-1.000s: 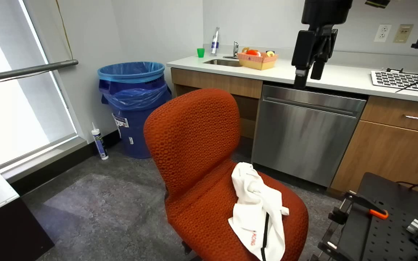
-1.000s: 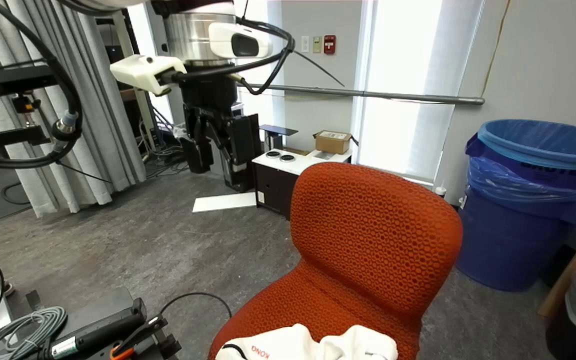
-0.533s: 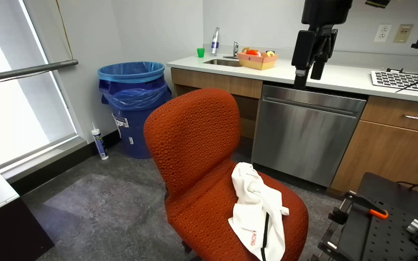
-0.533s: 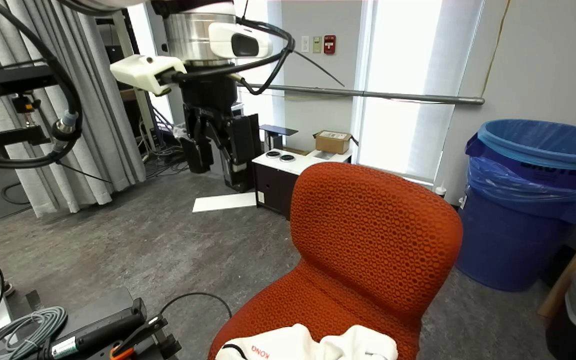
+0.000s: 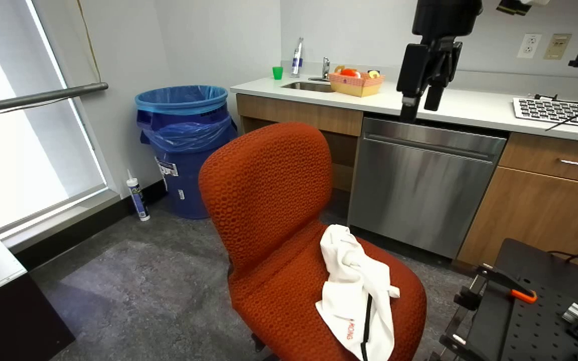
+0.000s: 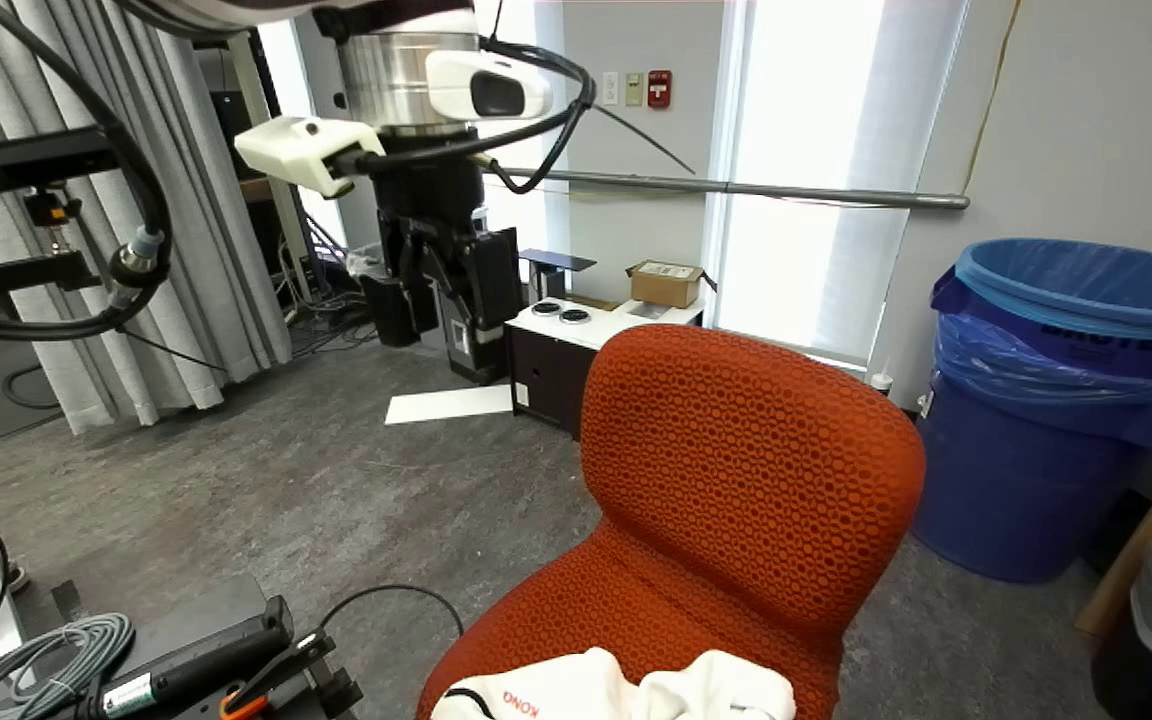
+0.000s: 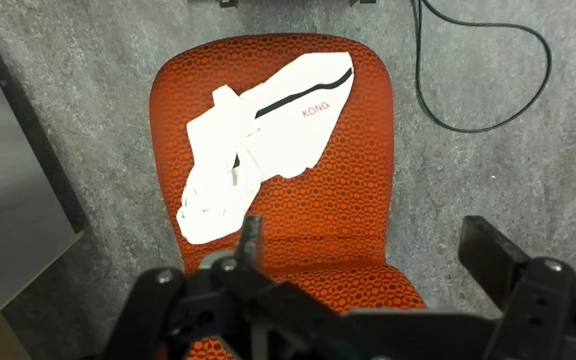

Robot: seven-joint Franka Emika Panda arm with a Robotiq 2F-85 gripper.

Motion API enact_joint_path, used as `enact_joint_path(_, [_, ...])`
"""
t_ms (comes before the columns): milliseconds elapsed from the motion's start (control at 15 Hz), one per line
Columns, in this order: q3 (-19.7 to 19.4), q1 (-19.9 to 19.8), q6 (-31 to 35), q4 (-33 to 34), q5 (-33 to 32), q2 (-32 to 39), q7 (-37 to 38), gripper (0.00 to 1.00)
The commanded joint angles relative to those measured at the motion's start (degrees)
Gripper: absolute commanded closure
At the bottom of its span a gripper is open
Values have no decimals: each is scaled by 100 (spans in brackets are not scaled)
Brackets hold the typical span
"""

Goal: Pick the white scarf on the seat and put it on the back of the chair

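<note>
One end effector [image 7: 362,230], spread wide, has shifted slightly while the white scarf [image 7: 273,137] lies unmoved.

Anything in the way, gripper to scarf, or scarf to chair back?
Nothing visible on either path. The open gripper hangs higher than the white scarf, which lies uncovered on the seat in the wrist view. Between scarf and chair back, only the seat itself shows in an exterior view.
</note>
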Motion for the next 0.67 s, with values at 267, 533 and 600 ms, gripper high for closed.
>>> enact_joint_path(267, [11,-131,1118,67,-151,714,319,0])
enact_joint_path(533, [-15,-311,1633,133,-370,1269,609,0])
enact_joint_path(600, [-23,-365,1777,143,-448,1429,676,0])
